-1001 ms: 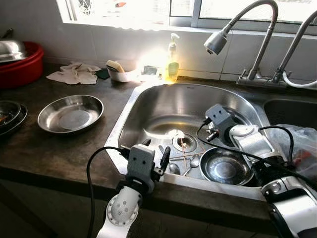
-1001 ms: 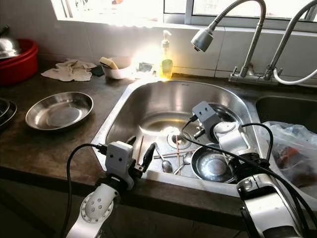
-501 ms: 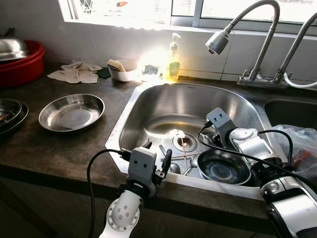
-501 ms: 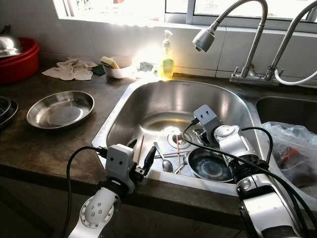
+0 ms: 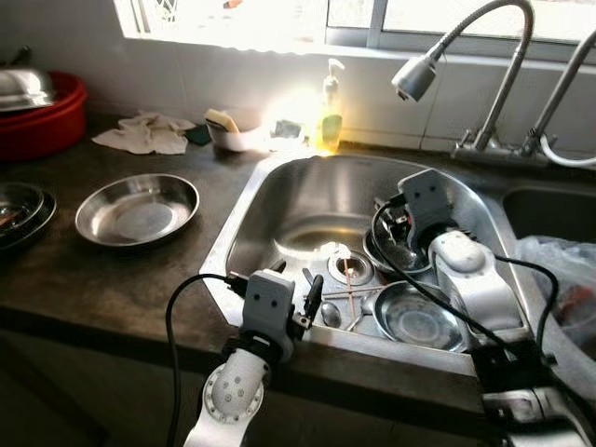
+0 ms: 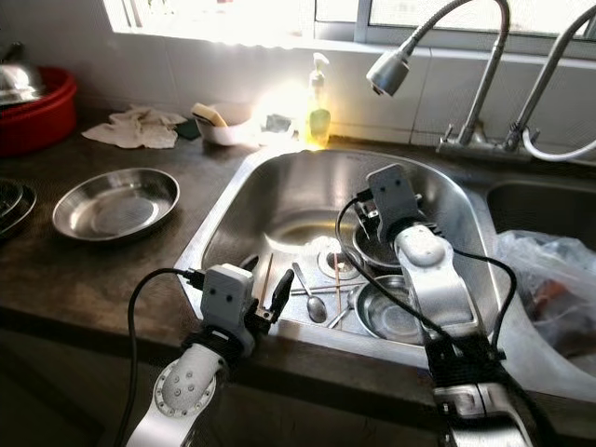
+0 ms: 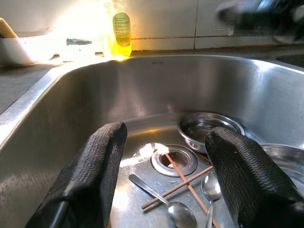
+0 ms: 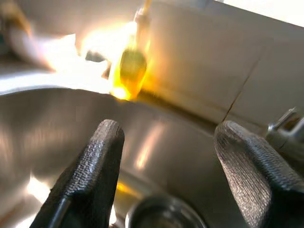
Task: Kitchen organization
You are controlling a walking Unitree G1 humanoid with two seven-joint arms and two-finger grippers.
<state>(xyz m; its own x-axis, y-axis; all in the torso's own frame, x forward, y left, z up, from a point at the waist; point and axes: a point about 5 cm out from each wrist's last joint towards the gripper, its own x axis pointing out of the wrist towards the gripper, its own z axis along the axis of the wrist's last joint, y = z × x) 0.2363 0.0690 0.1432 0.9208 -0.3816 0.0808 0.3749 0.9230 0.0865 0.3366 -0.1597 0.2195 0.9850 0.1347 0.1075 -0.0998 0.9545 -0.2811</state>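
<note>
Both grippers stand with jaws spread wide and hold nothing: the left gripper (image 5: 296, 291) hangs at the sink's (image 5: 307, 182) six-o'clock rim, the right gripper (image 8: 164, 175) over its back right part. Inside the sink lie two steel bowls (image 5: 419, 317) toward three o'clock, with spoons (image 7: 164, 199) and chopsticks (image 7: 185, 183) by the drain (image 7: 174, 160).

Head stereo pair looks down on sink (image 5: 279, 200); wrist cameras sit low, close inside same basin, facing back wall.
</note>
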